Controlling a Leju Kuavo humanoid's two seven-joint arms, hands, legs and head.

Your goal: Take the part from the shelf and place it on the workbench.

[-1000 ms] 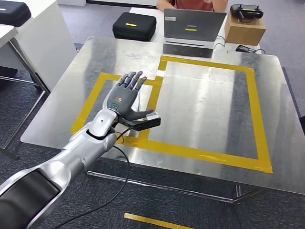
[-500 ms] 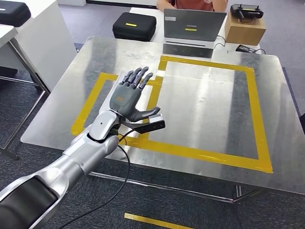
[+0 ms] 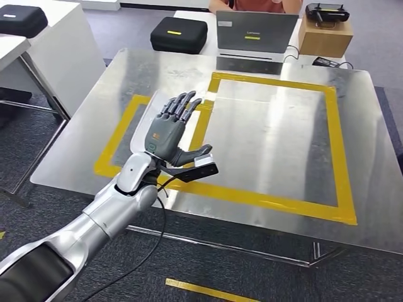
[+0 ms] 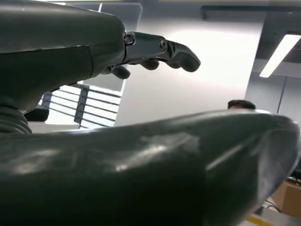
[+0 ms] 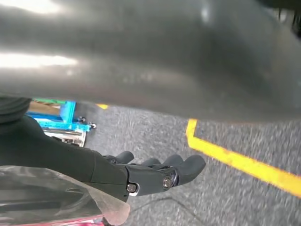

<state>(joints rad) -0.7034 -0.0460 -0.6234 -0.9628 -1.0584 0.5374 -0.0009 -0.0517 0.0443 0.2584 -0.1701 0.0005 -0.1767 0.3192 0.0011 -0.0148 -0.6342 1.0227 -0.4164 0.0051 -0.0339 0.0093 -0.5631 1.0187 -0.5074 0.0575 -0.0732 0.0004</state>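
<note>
Two hands to call. The robot's left hand (image 3: 166,132) hovers over the near-left part of the shiny silver metal workbench (image 3: 266,132), palm down, fingers spread and pointing to the far side, thumb out to the right, nothing in it. Under it runs the yellow tape outline (image 3: 278,202) stuck on the benchtop, and the black wrist camera block (image 3: 199,168) juts right from below the thumb. A thin black cable (image 3: 162,217) loops down off the near edge.

The right hand (image 5: 142,174) hangs low over grey carpet, dark fingers reaching out nearly straight, slightly curled. Against the back of the hand sits a clear crinkled plastic wrap with a red edge (image 5: 53,197), cut off by the frame. Its long axis and which way it points can't be made out, but the fingers don't pinch it. The thick thumb blurs across much of that view.

Beyond it, a yellow floor line (image 5: 241,162) and a blue metal frame (image 5: 67,117).

Far side of the bench: a grey laptop (image 3: 256,34), a black zip case (image 3: 178,33), a cardboard box (image 3: 324,36) carrying a black controller (image 3: 326,14), and a person in a red top (image 3: 259,5), cut off. Far left, a white table (image 3: 56,56).
</note>
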